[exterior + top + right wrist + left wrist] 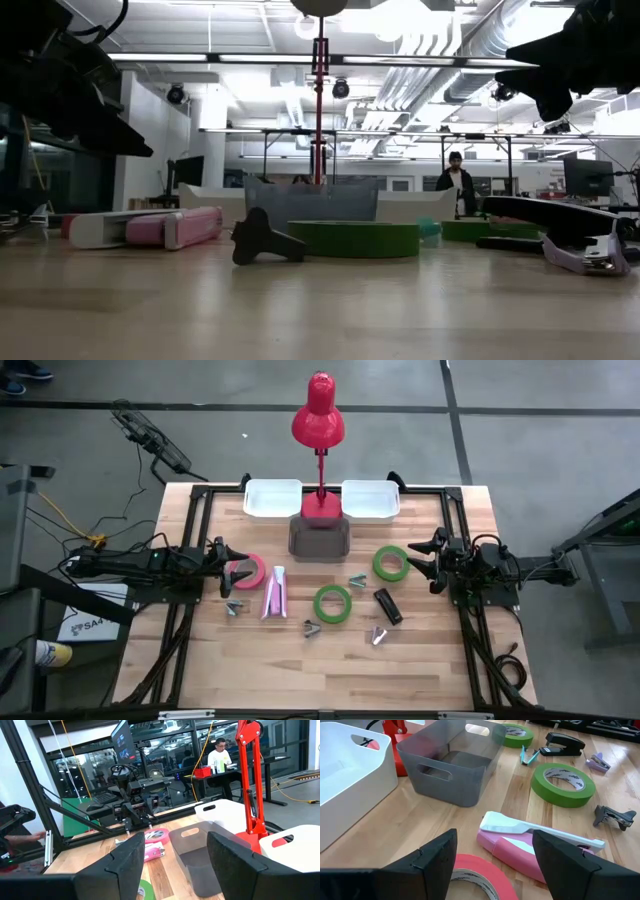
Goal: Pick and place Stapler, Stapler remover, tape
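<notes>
Three rings of tape lie on the wooden table [200, 650]: the pink tape [246, 570] near the left edge, one green tape [333, 603] in the middle, and the second green tape [391, 562] toward the right edge. Just right of the pink ring lies the pink stapler [273, 592], and the black stapler [387, 605] lies right of the middle green ring. Small staple removers are scattered between them; the left wrist view shows a dark remover [615, 817] clearly, while from above it is only a small grey shape.

At the far edge stand a grey bin [319, 537] and two white bins [272, 498], with a red lamp [319, 422] over them. The low view hides only the bottom edge of the grey bin behind the green ring.

Over the pink ring hovers the left gripper [232, 567], its jaws spread and empty. Close to the second green ring, the right gripper [428, 555] has its jaws apart too, holding nothing. The right wrist view shows a person [218, 755] sitting at a desk far behind.
</notes>
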